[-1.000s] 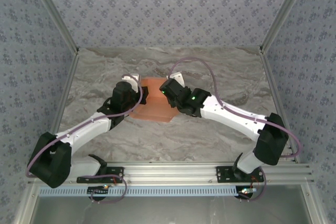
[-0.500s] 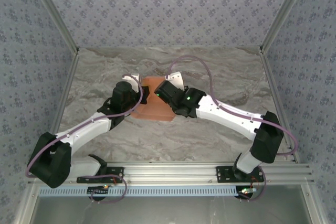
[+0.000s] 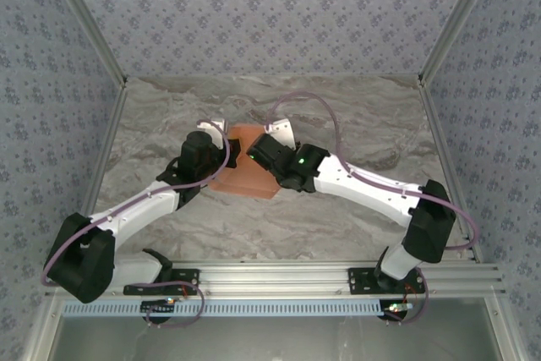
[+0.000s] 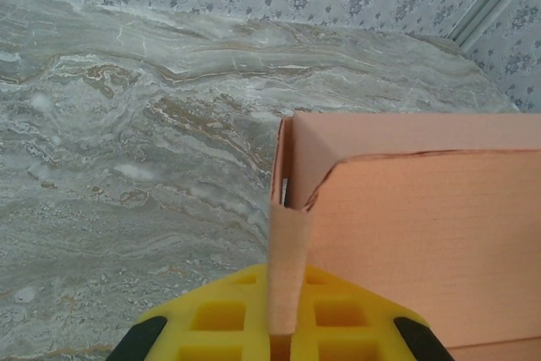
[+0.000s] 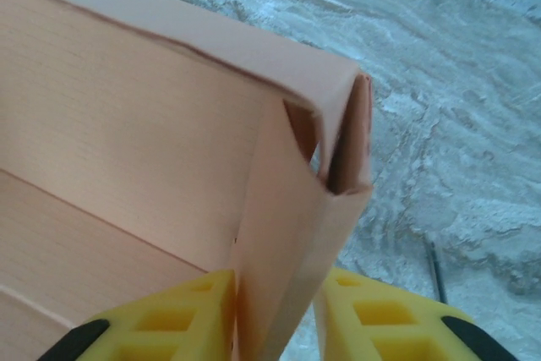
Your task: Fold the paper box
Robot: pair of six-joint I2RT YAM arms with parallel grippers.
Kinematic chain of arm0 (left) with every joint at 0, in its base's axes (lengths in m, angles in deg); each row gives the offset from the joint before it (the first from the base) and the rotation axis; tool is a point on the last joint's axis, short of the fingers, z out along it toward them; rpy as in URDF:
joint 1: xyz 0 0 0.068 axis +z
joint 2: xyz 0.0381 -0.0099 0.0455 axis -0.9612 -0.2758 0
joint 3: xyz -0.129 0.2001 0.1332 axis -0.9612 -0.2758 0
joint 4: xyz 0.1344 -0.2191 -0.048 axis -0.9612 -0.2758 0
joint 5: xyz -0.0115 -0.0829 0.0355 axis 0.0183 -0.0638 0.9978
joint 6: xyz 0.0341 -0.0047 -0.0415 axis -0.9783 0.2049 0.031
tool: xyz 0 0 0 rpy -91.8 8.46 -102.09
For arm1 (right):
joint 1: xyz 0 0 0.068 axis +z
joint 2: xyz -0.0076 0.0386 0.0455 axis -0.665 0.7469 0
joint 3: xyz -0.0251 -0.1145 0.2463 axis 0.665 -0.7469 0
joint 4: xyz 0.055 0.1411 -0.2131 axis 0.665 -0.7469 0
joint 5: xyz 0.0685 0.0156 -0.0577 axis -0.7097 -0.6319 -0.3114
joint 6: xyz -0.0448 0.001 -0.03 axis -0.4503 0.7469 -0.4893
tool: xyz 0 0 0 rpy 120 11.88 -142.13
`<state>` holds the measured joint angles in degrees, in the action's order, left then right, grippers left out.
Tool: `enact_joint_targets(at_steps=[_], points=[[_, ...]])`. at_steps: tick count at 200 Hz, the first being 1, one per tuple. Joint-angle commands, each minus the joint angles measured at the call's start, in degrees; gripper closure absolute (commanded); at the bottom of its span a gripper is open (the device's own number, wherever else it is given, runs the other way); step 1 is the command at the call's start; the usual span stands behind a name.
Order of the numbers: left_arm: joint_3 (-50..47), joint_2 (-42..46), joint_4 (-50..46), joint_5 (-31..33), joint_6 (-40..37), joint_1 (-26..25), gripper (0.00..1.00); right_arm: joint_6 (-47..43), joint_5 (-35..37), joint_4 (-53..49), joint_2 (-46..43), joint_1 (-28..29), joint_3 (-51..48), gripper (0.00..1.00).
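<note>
Top external view puts the box (image 3: 247, 178) held up above the counter (image 3: 363, 116), a little left of centre, with both arms reaching over it from either side. It is part-folded: I see a flat salmon base with walls standing up.

On the left wrist camera a thin upright wall of the box runs straight down between the yellow fingers (image 4: 220, 319) of the left end effector (image 4: 283, 336), which is closed on that wall. Beyond it a corner of the box is formed, with a longer wall running off to the right.

On the right wrist camera the right end effector (image 5: 275, 327) straddles a doubled-over wall at another corner. The card lies against one yellow finger, and the other stands just beside the fold, with a sliver of counter showing between. This end effector is not gripping the wall, only standing around it.
</note>
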<state>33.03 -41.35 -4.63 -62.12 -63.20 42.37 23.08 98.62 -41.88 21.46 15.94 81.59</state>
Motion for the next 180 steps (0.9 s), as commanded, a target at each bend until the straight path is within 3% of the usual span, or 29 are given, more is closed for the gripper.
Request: enact_joint_targets(at_steps=[1,59,92,180], points=[[0.0,1.1,-0.1,0.9,-0.3,0.0,0.97,2.1,-5.2,2.0,-4.0,-1.2,-2.5,0.66],[-0.1,1.0,0.0,0.9,-0.2,0.0,0.97,3.0,-10.8,3.5,-5.8,-1.1,-4.0,0.6],[-0.2,1.1,0.0,1.0,-0.2,0.0,0.97,4.0,-10.2,1.6,-5.2,-0.8,-4.6,0.71],[-0.5,2.0,0.0,0.8,0.3,0.0,0.97,3.4,-1.7,-3.9,0.9,-1.2,-1.3,0.8]])
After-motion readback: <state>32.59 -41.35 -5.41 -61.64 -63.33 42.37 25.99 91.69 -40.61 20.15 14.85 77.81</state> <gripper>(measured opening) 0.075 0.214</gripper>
